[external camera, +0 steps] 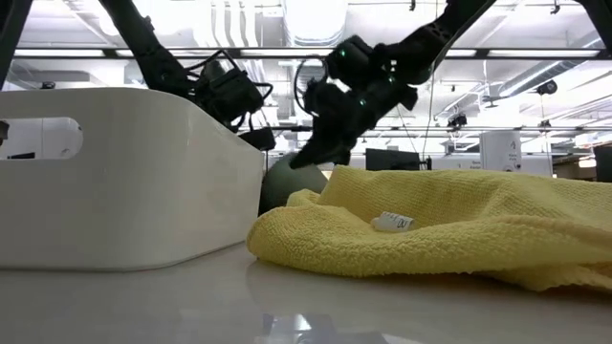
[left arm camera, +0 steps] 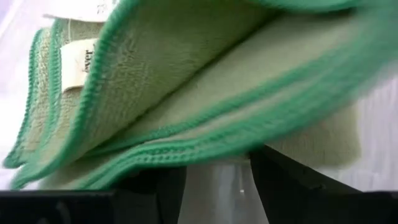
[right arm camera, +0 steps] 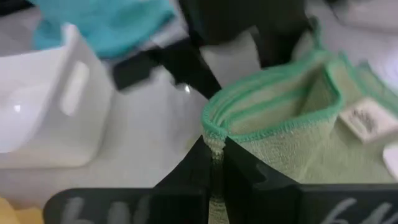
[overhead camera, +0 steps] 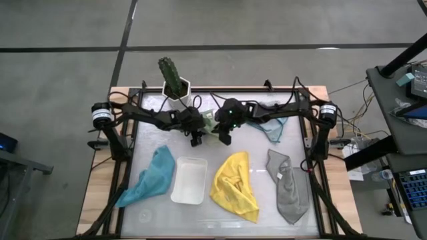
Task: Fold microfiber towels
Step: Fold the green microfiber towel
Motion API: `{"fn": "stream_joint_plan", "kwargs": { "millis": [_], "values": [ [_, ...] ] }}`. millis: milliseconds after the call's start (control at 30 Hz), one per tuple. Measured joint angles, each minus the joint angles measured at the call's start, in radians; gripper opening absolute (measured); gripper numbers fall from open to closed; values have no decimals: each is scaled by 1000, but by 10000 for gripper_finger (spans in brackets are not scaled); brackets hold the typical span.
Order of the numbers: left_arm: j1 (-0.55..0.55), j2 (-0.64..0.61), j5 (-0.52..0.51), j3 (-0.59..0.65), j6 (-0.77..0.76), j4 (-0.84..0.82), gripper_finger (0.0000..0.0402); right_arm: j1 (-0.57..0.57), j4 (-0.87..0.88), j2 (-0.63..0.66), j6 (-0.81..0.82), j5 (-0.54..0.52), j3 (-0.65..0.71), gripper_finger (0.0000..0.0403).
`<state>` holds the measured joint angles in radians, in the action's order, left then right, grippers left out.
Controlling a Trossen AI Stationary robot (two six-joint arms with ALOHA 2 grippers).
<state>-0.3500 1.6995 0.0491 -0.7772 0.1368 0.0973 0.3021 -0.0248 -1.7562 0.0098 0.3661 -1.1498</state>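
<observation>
Where towels lie, white table (overhead camera: 220,220), perhaps office behind (external camera: 497,143).

Little legible text on any label

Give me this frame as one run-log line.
step: folding pale green towel | right gripper: shut on towel edge | left gripper: at same towel | yellow towel: unfolded

My two pincers meeting over the worktop (overhead camera: 220,213) middle, tray (overhead camera: 189,180) before them, potted plant (overhead camera: 175,81) behind, towels left and right of tray
</observation>
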Motion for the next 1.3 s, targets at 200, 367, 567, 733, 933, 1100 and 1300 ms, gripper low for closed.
{"fn": "stream_joint_plan", "kwargs": {
  "millis": [200, 367, 567, 733, 933, 1100, 1300],
  "values": [
    [0, 30, 2, -2, 0, 8, 161, -33, -46, -38, 7, -36, -10, 13],
    [2, 30, 12, -3, 7, 7, 161, -36, -62, -116, 50, -63, -46, 13],
    [-2, 3, 17, -7, 30, -2, 161, -36, -60, -181, 66, -55, -109, 13],
    [-2, -51, 1, -7, 50, -84, 161, -36, -54, -234, 103, -31, -133, 13],
    [-2, -153, -7, -7, 88, -170, 161, -36, -54, -255, 107, -25, -149, 36],
    [-6, -223, -14, -8, 95, -198, 161, -36, -51, -252, 105, -7, -161, 100],
    [-8, -313, -33, -4, 106, -276, 161, -36, 3, -241, 88, 71, -213, 160]
  ]
}}
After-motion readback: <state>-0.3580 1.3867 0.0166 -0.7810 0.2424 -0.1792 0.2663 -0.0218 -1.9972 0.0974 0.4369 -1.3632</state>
